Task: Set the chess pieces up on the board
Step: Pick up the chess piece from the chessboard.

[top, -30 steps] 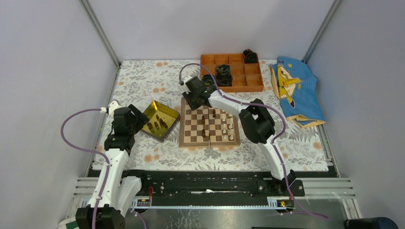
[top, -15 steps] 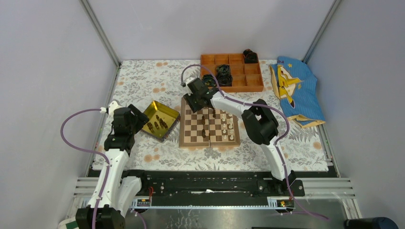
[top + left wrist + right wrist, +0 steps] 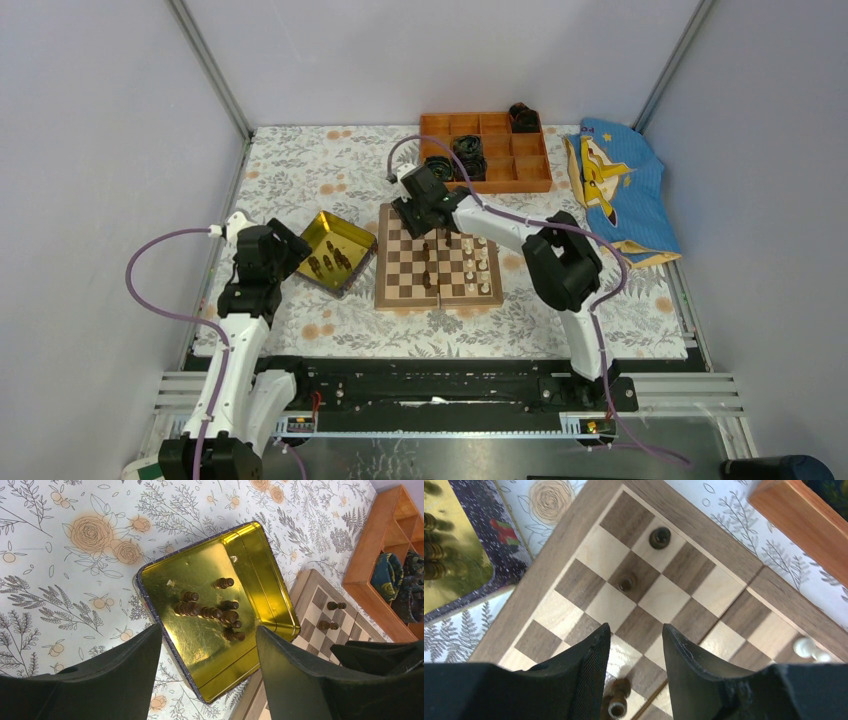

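Mid-setup: right claw (image 3: 635, 630) hovers open, empty over far-left corner of the board (image 3: 704, 535) near two dark pieces (image 3: 626, 582); left claw (image 3: 207, 640) gapes empty above tray (image 3: 200, 565), whose loose pieces (image 3: 210, 612) need a precise pinch next.

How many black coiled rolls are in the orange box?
4 rolls: one in the far-right corner compartment, two in the middle compartments, one near-left, partly behind the right arm. Others may be hidden.

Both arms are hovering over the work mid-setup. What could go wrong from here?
1. The open right jaws hang over the board beside two standing dark pieces; a sweep could topple them.
2. The lying pieces in the tray are clumped and touching; the open left jaws may pinch two or scatter them.
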`<state>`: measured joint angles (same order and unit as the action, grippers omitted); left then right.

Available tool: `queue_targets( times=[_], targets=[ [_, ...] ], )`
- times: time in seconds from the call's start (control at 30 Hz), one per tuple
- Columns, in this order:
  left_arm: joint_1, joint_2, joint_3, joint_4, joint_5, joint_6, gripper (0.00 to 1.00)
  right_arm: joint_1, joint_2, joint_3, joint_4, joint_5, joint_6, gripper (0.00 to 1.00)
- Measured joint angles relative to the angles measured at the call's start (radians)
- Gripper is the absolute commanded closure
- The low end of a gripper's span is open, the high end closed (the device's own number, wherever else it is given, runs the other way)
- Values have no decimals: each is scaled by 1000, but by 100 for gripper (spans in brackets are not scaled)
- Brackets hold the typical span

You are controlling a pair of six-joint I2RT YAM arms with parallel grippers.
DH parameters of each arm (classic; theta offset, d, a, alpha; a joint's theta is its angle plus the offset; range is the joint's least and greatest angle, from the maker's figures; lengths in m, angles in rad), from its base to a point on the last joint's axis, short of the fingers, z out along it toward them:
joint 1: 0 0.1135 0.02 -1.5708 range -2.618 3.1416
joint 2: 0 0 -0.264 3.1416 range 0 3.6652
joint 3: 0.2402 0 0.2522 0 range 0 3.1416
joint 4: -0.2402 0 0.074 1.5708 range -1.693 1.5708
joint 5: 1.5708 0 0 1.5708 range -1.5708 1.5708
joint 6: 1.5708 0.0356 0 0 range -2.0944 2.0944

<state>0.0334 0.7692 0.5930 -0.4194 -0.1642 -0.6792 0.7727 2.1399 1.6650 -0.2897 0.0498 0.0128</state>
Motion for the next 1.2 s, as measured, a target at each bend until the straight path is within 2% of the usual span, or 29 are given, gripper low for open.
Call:
queue_targets(
  times=[0.5,1.2],
  targets=[
    [0,-9,0,0,2,0,23,-2,-209,-188,41,132,11,53],
    [-8,-10,0,0,9,0,23,-39,-224,-270,41,178,76,56]
  ],
)
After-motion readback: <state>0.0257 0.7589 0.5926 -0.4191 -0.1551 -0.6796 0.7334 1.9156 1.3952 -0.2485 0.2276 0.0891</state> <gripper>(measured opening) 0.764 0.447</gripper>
